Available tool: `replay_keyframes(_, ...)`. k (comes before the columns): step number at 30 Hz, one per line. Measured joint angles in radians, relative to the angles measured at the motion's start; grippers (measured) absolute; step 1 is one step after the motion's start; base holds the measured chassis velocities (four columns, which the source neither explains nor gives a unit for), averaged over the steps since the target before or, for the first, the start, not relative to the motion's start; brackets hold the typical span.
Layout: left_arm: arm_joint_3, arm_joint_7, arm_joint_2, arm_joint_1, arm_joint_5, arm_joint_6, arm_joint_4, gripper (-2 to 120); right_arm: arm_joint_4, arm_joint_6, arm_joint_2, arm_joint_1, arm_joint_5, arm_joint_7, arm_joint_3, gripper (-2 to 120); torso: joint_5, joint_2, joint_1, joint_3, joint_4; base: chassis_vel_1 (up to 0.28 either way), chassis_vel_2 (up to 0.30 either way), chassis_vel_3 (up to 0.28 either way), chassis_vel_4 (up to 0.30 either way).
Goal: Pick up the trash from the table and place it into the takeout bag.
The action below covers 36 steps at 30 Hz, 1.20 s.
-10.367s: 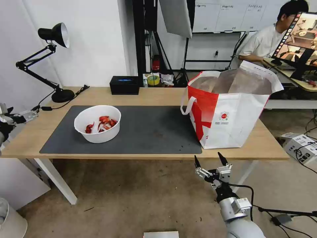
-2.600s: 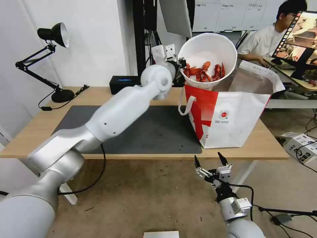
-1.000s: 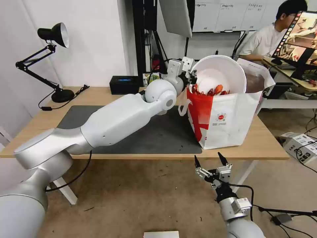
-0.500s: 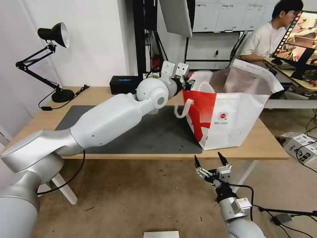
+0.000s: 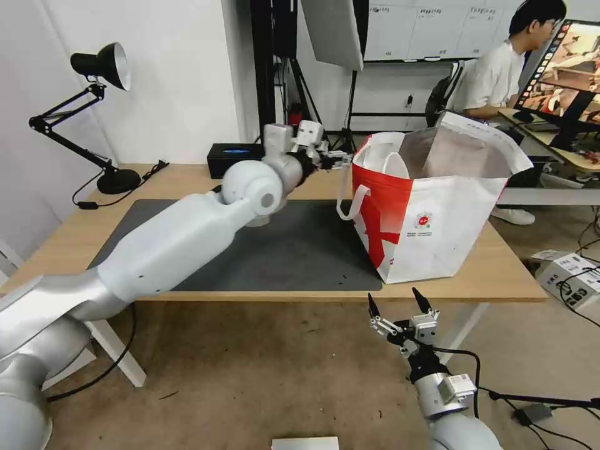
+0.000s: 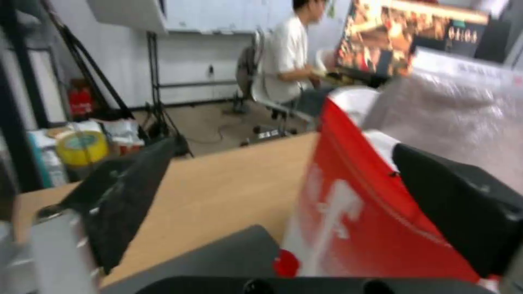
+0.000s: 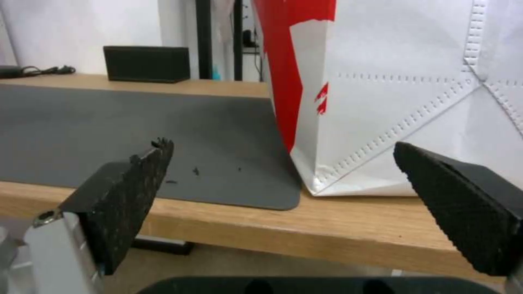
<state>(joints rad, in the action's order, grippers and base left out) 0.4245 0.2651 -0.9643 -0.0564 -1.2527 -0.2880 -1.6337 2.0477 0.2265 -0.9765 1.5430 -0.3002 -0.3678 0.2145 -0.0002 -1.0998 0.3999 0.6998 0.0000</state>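
The takeout bag (image 5: 437, 219) stands open on the right end of the table (image 5: 187, 181), red and white with a silver lining. My left arm stretches across the dark mat (image 5: 281, 250). Its gripper (image 5: 330, 159) hovers just left of the bag's top edge, open and empty. In the left wrist view the same gripper (image 6: 283, 147) has its black pads wide apart beside the bag's red wall (image 6: 349, 228). My right gripper (image 5: 400, 306) hangs open below the table's front edge, facing the bag's lower corner (image 7: 408, 81). The trash is out of view.
A black desk lamp (image 5: 100, 62) stands at the table's far left corner, its cable trailing along the wood. A black tissue box (image 5: 234, 161) sits at the back edge. A person sits at another desk beyond the bag. A white box (image 5: 569, 275) lies on the floor at right.
The left gripper lowered the white bowl of shells into the bag, let go and drew back to the left, now empty. The bag has settled upright. The right arm stayed still.
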Motion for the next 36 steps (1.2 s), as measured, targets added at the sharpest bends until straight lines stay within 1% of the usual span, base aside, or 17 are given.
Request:
replay_keyframes(2,-0.018,-0.010,0.021,-0.019,0.000,0.007,-0.010,109,0.000,0.000,0.000,0.000,0.000,0.000,0.000,100,-0.0002,0.000,0.000,0.000,0.0005,0.000,0.000,0.000,0.000)
replay_keyframes(5,-0.092,-0.027,0.094,-0.105,0.005,0.033,-0.059,113,0.000,0.000,0.000,0.000,0.000,0.000,0.000,100,-0.0001,0.000,0.000,0.000,0.0004,0.000,0.000,0.000,0.000)
replay_keyframes(13,-0.222,-0.034,0.170,-0.266,0.065,0.106,-0.137,113,0.000,0.000,0.000,0.000,0.000,0.000,0.000,100,0.0000,0.000,0.000,0.000,-0.0002,0.000,0.000,0.000,0.000)
replay_keyframes(14,-0.222,-0.034,0.170,-0.266,0.065,0.106,-0.137,113,0.000,0.000,0.000,0.000,0.000,0.000,0.000,100,0.0000,0.000,0.000,0.000,-0.0002,0.000,0.000,0.000,0.000)
replay_keyframes(17,-0.344,-0.082,0.227,-0.433,0.148,0.155,-0.173,109,0.000,0.000,0.000,0.000,0.000,0.000,0.000,100,-0.0002,0.000,0.000,0.000,-0.0002,0.000,0.000,0.000,0.000)
replay_keyframes(18,-0.344,-0.082,0.227,-0.433,0.148,0.155,-0.173,109,0.000,0.000,0.000,0.000,0.000,0.000,0.000,100,-0.0002,0.000,0.000,0.000,-0.0002,0.000,0.000,0.000,0.000)
replay_keyframes(20,-0.440,-0.109,0.247,-0.557,0.191,0.203,-0.190,103,0.000,0.000,0.000,0.000,0.000,0.000,0.000,100,0.0000,0.000,0.000,0.000,0.0001,0.000,0.000,0.000,0.000)
replay_keyframes(21,-0.440,-0.109,0.247,-0.557,0.191,0.203,-0.190,103,0.000,0.000,0.000,0.000,0.000,0.000,0.000,100,0.0000,0.000,0.000,0.000,0.0001,0.000,0.000,0.000,0.000)
replay_keyframes(23,-0.524,-0.127,0.252,-0.673,0.223,0.253,-0.204,101,0.000,0.000,0.000,0.000,0.000,0.000,0.000,100,-0.0001,0.000,0.000,0.000,0.0003,0.000,0.000,0.000,0.000)
replay_keyframes(24,-0.575,-0.144,0.253,-0.764,0.256,0.299,-0.210,100,0.000,0.000,0.000,0.000,0.000,0.000,0.000,100,-0.0001,0.000,0.000,0.000,0.0001,0.000,0.000,0.000,0.000)
replay_keyframes(25,-0.603,-0.154,0.252,-0.810,0.288,0.321,-0.210,100,0.000,0.000,0.000,0.000,0.000,0.000,0.000,100,-0.0004,0.000,0.000,0.000,0.0001,0.000,0.000,0.000,0.000)
replay_keyframes(26,-0.603,-0.154,0.252,-0.810,0.288,0.321,-0.210,100,0.000,0.000,0.000,0.000,0.000,0.000,0.000,100,-0.0004,0.000,0.000,0.000,0.0001,0.000,0.000,0.000,0.000)
replay_keyframes(28,-0.684,-0.181,0.247,-0.918,0.402,0.368,-0.204,100,0.000,0.000,0.000,0.000,0.000,0.000,0.000,100,0.0000,0.000,0.000,0.000,0.0001,0.000,0.000,0.000,0.000)
replay_keyframes(29,-0.684,-0.181,0.247,-0.918,0.402,0.368,-0.204,100,0.000,0.000,0.000,0.000,0.000,0.000,0.000,100,0.0000,0.000,0.000,0.000,0.0001,0.000,0.000,0.000,0.000)
replay_keyframes(32,-0.788,-0.210,0.232,-1.044,0.490,0.417,-0.215,100,0.000,0.000,0.000,0.000,0.000,0.000,0.000,100,0.0002,0.000,0.000,0.000,0.0002,0.000,0.000,0.000,0.000)
replay_keyframes(33,-0.788,-0.210,0.232,-1.044,0.490,0.417,-0.215,100,0.000,0.000,0.000,0.000,0.000,0.000,0.000,100,0.0002,0.000,0.000,0.000,0.0002,0.000,0.000,0.000,0.000)
replay_keyframes(36,-0.809,-0.262,0.225,-1.086,0.515,0.463,-0.186,100,0.000,0.000,0.000,0.000,0.000,0.000,0.000,100,0.0001,0.000,0.000,0.000,0.0001,0.000,0.000,0.000,0.000)
